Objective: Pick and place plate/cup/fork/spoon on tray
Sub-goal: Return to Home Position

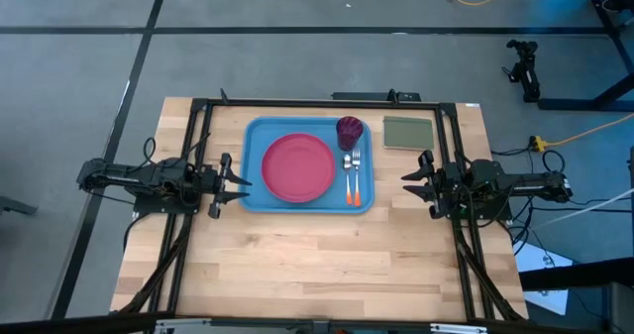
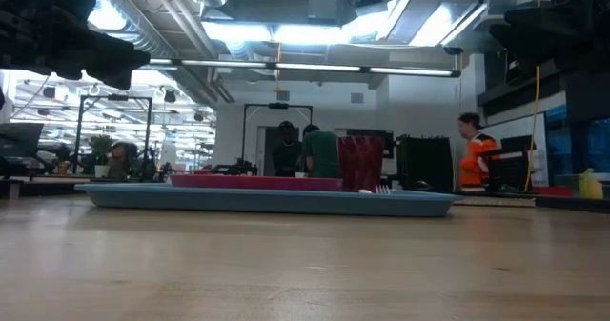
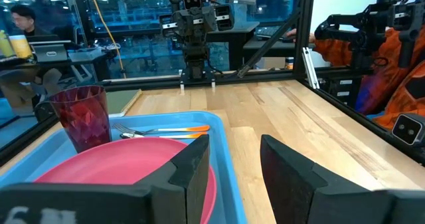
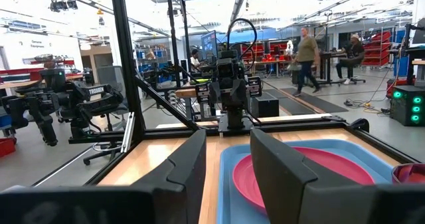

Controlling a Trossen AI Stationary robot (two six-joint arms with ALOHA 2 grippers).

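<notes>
The light-blue tray (image 1: pixel 256 195) lies at the table's far middle. On it rest the pink-red plate (image 1: pixel 297 167), the dark magenta cup (image 1: pixel 349 132) standing upright at its far right corner, and the orange-handled fork (image 1: pixel 348 178) and spoon (image 1: pixel 357 178) side by side along its right side. In the left wrist view the cup (image 3: pixel 80 116), the plate (image 3: pixel 126 159) and the cutlery (image 3: pixel 163 131) show. My left gripper (image 1: pixel 238 182) is open at the tray's left edge. My right gripper (image 1: pixel 414 181) is open to the tray's right. Both are empty.
An olive-green square pad (image 1: pixel 407 133) lies at the far right of the table. Black frame rails (image 1: pixel 297 103) run along the table's far and side edges. The near half of the wooden table (image 1: pixel 317 265) is bare wood. People show in the room behind.
</notes>
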